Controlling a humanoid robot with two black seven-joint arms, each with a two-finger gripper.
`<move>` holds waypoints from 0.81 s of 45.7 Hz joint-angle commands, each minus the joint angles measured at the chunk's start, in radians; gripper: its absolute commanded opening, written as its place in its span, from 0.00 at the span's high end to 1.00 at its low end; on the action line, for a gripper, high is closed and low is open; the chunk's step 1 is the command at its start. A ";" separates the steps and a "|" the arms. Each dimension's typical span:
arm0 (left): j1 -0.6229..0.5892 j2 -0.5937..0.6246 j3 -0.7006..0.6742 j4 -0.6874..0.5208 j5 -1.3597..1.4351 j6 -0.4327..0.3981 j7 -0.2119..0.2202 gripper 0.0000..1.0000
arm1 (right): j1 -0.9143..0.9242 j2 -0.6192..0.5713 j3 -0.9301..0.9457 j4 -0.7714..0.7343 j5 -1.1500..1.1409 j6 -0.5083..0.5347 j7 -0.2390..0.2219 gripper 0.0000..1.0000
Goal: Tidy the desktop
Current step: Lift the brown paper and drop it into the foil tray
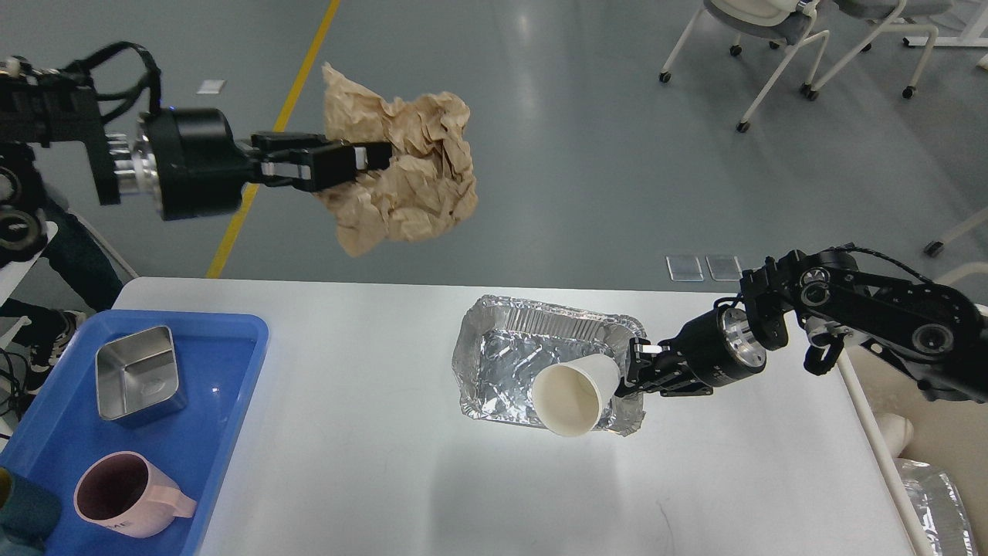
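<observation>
The worktop [370, 432], the white desktop being tidied, fills the lower part of the view and looks well on the way to clear: most of its surface is bare. At its left edge a blue tray [224, 463] carries a square steel tin [139, 374] and a pink mug [127, 494], apparently already sorted. A foil tray [509, 347] is the one loose item left resting on the worktop, near the far edge towards the right.

The crumpled brown paper [409, 177] is up in the air beyond the far edge, gripped by the left pincer [363, 158], whose jaws are clamped on its side. The paper cup [575, 394] is tilted on its side over the near right part of the foil tray, pinched at its base by the right pincer [629, 371]. By my judgement both items must be dropped somewhere, then the foil tray removed.

A dark object at the bottom left corner is cut off. Something foil-like at the lower right, off the worktop, is partly out of frame. Whether the cup touches the foil tray is unclear.
</observation>
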 commanded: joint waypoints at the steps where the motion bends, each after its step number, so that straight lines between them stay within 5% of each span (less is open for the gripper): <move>1: 0.011 -0.115 0.121 0.040 0.019 0.019 0.027 0.95 | 0.001 0.000 0.000 0.002 0.000 0.000 0.000 1.00; 7: 0.038 -0.229 0.196 0.083 0.081 0.106 0.036 0.95 | 0.003 -0.005 0.000 0.003 0.000 0.002 0.000 1.00; 22: 0.098 -0.345 0.198 0.193 0.120 0.117 0.036 0.89 | 0.003 -0.011 0.005 0.005 0.000 0.002 0.001 1.00; 25: 0.110 -0.368 0.198 0.219 0.121 0.120 0.041 0.72 | 0.003 -0.011 0.011 0.005 0.000 0.002 0.001 1.00; 30: 0.135 -0.437 0.196 0.288 0.117 0.151 0.042 0.14 | 0.003 -0.014 0.021 0.020 0.002 0.002 0.000 1.00; 37: 0.156 -0.488 0.181 0.322 0.097 0.179 0.041 0.04 | 0.001 -0.022 0.025 0.018 0.002 0.002 0.001 1.00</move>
